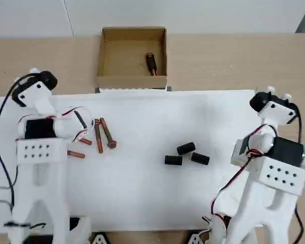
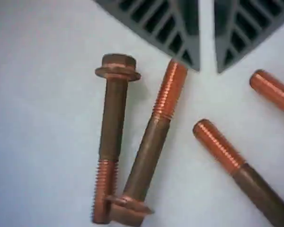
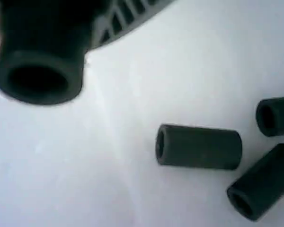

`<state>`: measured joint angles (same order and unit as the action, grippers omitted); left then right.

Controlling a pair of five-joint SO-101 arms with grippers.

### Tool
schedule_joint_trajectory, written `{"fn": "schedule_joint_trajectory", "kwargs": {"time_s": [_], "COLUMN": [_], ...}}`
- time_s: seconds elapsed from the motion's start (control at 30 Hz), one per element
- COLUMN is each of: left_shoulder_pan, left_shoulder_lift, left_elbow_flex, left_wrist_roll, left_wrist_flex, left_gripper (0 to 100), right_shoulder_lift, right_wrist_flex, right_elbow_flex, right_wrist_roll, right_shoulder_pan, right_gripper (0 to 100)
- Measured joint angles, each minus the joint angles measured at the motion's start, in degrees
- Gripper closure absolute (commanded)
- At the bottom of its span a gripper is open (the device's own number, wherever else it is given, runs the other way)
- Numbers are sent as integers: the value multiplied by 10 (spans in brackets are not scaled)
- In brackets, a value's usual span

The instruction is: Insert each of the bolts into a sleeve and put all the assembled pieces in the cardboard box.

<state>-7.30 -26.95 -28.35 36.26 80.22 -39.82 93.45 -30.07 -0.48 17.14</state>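
Note:
Several copper bolts lie loose on the white sheet; two of them (image 2: 114,137) (image 2: 149,146) rest side by side, and two others (image 2: 222,146) (image 2: 274,90) lie apart. My left gripper (image 2: 207,66) hovers just over them, open by a narrow gap with nothing in it, at the sheet's left (image 1: 84,124). My right gripper (image 3: 80,28) is shut on a black sleeve (image 3: 38,71), held above the table. Three more black sleeves (image 1: 185,148) (image 1: 173,160) (image 1: 200,159) lie mid-sheet. The cardboard box (image 1: 107,56) at the back holds one assembled piece (image 1: 151,63).
The white sheet (image 1: 152,203) covers most of the wooden table (image 1: 234,56). The left arm's body (image 1: 38,147) stands at the left edge and the right arm's body (image 1: 272,162) at the right. Open sheet lies between the bolts and the sleeves.

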Motion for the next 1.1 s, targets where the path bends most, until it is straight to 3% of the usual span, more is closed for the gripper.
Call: {"fn": "schedule_joint_trajectory", "kwargs": {"time_s": [0.3,0.43,0.63,1.1], "left_shoulder_pan": [-61,-84,-87,-104], "left_shoulder_lift": [113,171,244,332], "left_elbow_flex": [47,72,124,141], "left_wrist_roll": [84,85,84,88], "left_wrist_flex": [0,0,0,-42], "left_gripper": [989,986,888,885], "right_shoulder_lift": [0,0,0,0], "right_wrist_flex": [0,-8,-51,-63], "right_elbow_flex": [0,-2,-33,-37], "right_wrist_roll": [0,0,0,-1], "right_shoulder_pan": [0,0,0,0], "right_gripper": [995,995,995,995]}}
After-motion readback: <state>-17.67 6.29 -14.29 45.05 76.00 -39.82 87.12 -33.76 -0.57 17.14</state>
